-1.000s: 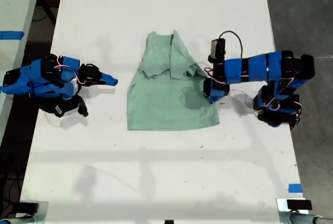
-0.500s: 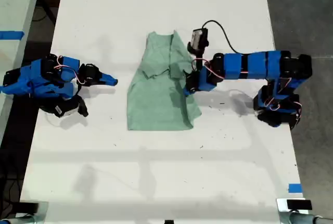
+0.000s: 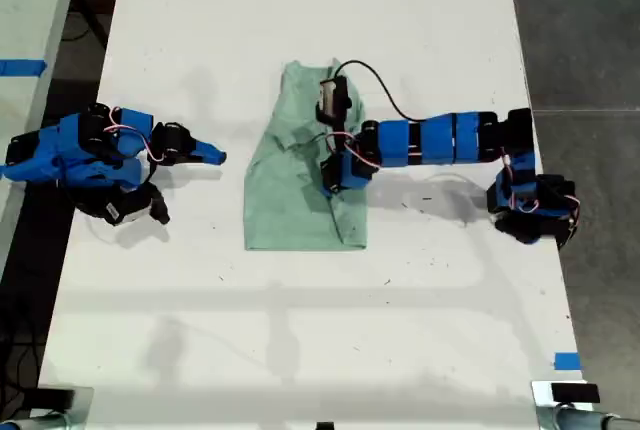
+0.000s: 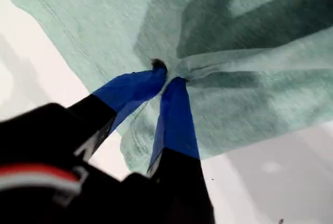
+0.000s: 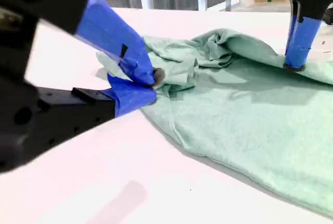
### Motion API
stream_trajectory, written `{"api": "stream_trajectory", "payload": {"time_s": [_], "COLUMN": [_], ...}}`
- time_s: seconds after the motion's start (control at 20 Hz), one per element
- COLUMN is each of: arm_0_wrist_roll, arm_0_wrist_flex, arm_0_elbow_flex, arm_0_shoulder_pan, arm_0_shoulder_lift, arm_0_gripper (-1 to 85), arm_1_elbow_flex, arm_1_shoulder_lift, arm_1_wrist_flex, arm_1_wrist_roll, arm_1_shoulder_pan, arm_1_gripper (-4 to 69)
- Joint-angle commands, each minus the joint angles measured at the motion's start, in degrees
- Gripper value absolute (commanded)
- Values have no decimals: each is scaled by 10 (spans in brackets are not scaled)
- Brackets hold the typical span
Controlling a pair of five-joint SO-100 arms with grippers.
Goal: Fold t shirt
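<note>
The pale mint-green t shirt (image 3: 285,205) lies on the white table (image 3: 300,330), its narrow end toward the top of the exterior view. Its side on the exterior view's right is folded over the middle. My first gripper (image 3: 328,182) reaches in from the exterior view's right and is shut on a pinch of the cloth (image 4: 250,36); its blue fingertips (image 4: 174,94) meet at a gathered crease. My second gripper (image 3: 218,157) is held above the table at the exterior view's left, shut on nothing, short of the shirt's edge (image 5: 250,125). The second wrist view also catches the first gripper (image 5: 299,41) on the cloth.
Blue tape marks (image 3: 566,361) sit near the table's edge at the exterior view's lower right. Another table with blue tape (image 3: 22,67) stands past the exterior view's left edge. Dark floor (image 3: 590,10) lies beyond the table on the exterior view's right.
My first gripper has travelled toward the exterior view's left, carrying the shirt's side over its middle, so the shirt now looks narrower. The second arm has not moved.
</note>
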Motion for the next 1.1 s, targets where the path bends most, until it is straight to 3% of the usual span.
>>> {"api": "stream_trajectory", "payload": {"time_s": [0.0, 0.25, 0.3, 0.35, 0.55, 0.8, 1.05], "arm_0_wrist_roll": [-8, -8, -8, -8, -8, -8, -8], "arm_0_wrist_flex": [2, 2, 2, 2, 2, 2, 2], "arm_0_elbow_flex": [1, 1, 1, 1, 1, 1, 2], "arm_0_shoulder_pan": [3, 3, 3, 3, 3, 1, 0], "arm_0_shoulder_lift": [4, 4, 4, 4, 4, 4, 4], "arm_0_gripper": [0, 0, 0, 0, 0, 0, 0], "arm_1_elbow_flex": [-49, -47, -37, -13, 198, 555, 825], "arm_1_shoulder_lift": [23, 109, 135, 173, 423, 773, 935], "arm_1_wrist_flex": [14, 70, 90, 104, 127, 110, -9], "arm_1_wrist_roll": [-1, -7, -7, -5, 30, 87, 121], "arm_1_shoulder_pan": [-13, -1, 6, 14, 27, 10, -12], "arm_1_gripper": [106, 159, 134, 32, 16, 16, 16]}}
